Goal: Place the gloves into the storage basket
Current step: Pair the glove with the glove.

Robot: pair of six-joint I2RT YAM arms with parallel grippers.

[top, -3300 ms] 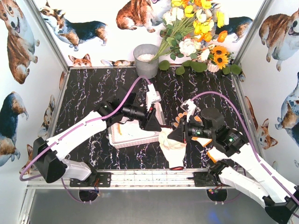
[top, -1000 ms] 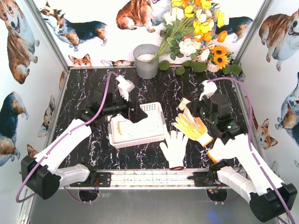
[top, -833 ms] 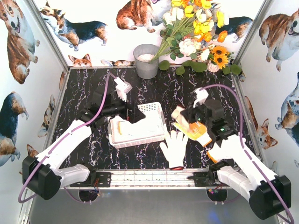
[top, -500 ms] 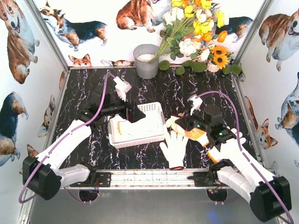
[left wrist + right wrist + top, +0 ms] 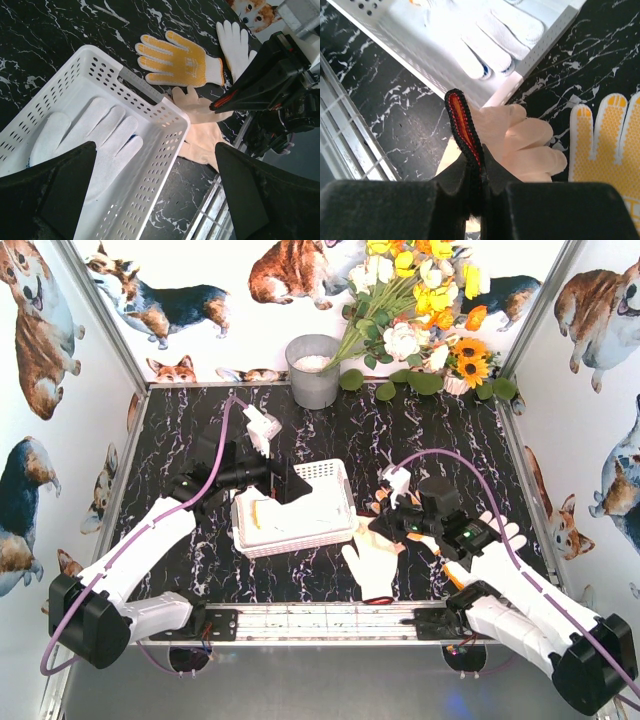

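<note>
Found right gripper (image 5: 464, 120) clenched on cuff of a cream glove, poised above another lying flat just beside storage basket (image 5: 405, 42). Found left gripper (image 5: 155, 147) spread wide over basket containing white glove (image 5: 100, 130). Judged limp, light knit: pinch cuff, expect sagging.

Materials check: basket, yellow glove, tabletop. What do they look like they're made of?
Basket: white moulded plastic by its look, matte, with rows of punched holes.
Yellow glove: knit fabric, likely with raised grip dots across the side facing up.
Tabletop: black marble-look surface with white veins; stone or print, can't tell.
</note>
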